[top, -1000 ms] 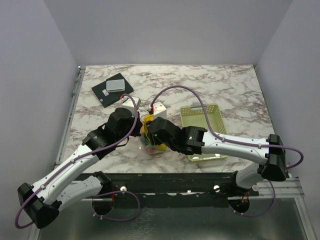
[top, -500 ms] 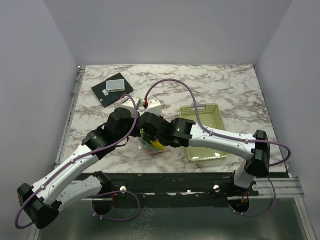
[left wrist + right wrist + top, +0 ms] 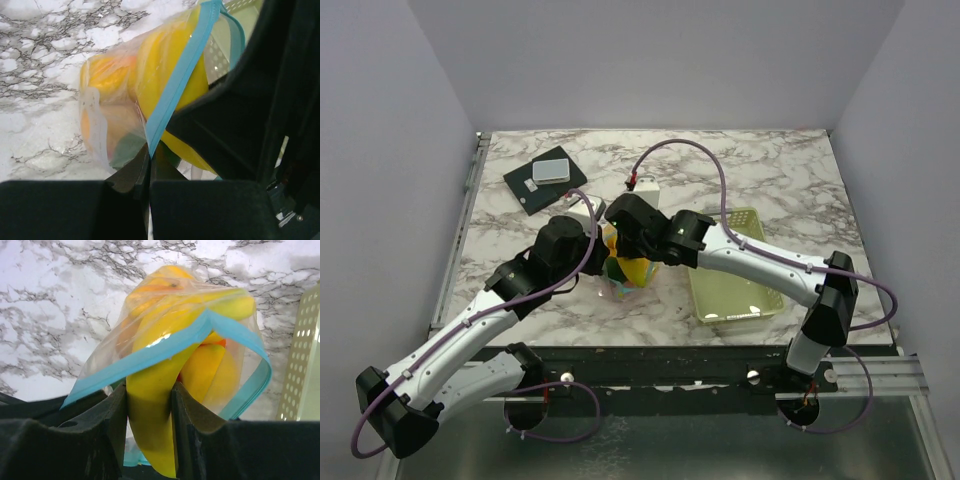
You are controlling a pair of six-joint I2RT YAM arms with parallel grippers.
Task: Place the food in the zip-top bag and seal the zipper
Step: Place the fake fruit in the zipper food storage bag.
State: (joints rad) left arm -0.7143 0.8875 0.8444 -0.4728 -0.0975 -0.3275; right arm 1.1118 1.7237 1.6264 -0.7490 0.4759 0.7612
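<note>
Most food (image 3: 107, 75) already sits inside the zip-top bag (image 3: 117, 340), between both arms over the tabletop (image 3: 770, 170). Left claw (image 3: 149, 167) pinches the zipper (image 3: 175, 85) corner; right claw (image 3: 148, 405) clamps a banana (image 3: 150, 440) at the open mouth. Sealing remains.

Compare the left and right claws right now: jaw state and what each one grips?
The left claw is pinched fully shut on the zip-top bag, right at its blue zipper; the right claw is clamped wider, around a yellow banana piece. The left claw holds thin film; the right claw holds solid fruit whose upper end sits in the bag's mouth. Shared: both grip something and meet at the same bag.
</note>
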